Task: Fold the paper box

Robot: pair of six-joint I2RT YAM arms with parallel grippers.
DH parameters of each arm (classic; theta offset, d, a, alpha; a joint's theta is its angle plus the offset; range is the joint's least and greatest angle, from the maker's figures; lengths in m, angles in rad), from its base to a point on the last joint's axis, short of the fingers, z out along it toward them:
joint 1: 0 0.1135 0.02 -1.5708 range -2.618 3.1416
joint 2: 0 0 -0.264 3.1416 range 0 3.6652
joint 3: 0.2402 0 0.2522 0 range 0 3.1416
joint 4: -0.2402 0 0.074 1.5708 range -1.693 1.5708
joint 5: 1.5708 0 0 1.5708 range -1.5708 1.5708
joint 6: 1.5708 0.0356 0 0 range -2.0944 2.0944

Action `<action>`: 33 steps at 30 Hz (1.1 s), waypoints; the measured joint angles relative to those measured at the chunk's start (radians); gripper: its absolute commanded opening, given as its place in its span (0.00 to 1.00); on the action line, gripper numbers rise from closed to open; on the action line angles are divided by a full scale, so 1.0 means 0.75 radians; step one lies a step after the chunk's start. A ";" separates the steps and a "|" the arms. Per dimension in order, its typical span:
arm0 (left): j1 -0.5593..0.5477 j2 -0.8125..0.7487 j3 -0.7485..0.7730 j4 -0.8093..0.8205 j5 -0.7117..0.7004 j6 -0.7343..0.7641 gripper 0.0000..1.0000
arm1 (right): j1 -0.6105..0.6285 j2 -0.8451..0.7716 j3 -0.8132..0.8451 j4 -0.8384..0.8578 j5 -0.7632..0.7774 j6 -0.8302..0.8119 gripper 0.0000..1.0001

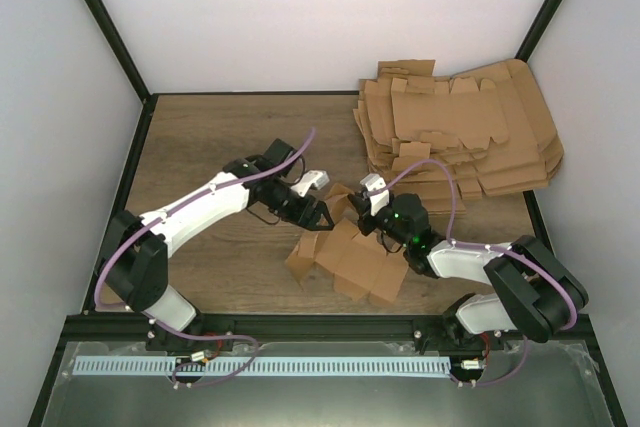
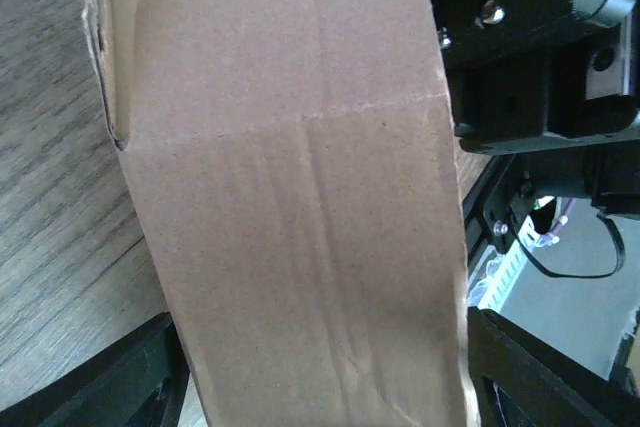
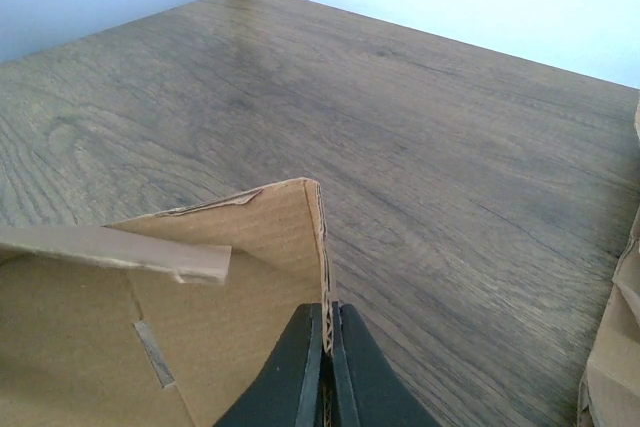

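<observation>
Your paper box (image 1: 345, 257) is plain brown cardboard, half formed. It sits on the wood table (image 1: 220, 137) between the two arms, near the front edge. Some panels stand up; the rest lie flat towards the arm bases, with creases and die-cut tabs showing.

Your right gripper (image 3: 328, 347) is pressed together, pinching the edge of an upright panel at its corner. A slot cut and a loose flap sit just left of it.

Your left gripper (image 1: 312, 215) is spread wide and straddles one creased panel. That panel fills the gap between the fingers (image 2: 130, 382). You can't tell from the wrist view whether the pads bear on it.

The pile of flat sheets (image 1: 460, 137) is at the far right, apart from the box.
</observation>
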 measured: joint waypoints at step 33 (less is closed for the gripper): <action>-0.121 0.186 0.239 -0.220 -0.363 -0.010 0.55 | 0.015 -0.042 0.000 -0.041 0.074 0.046 0.57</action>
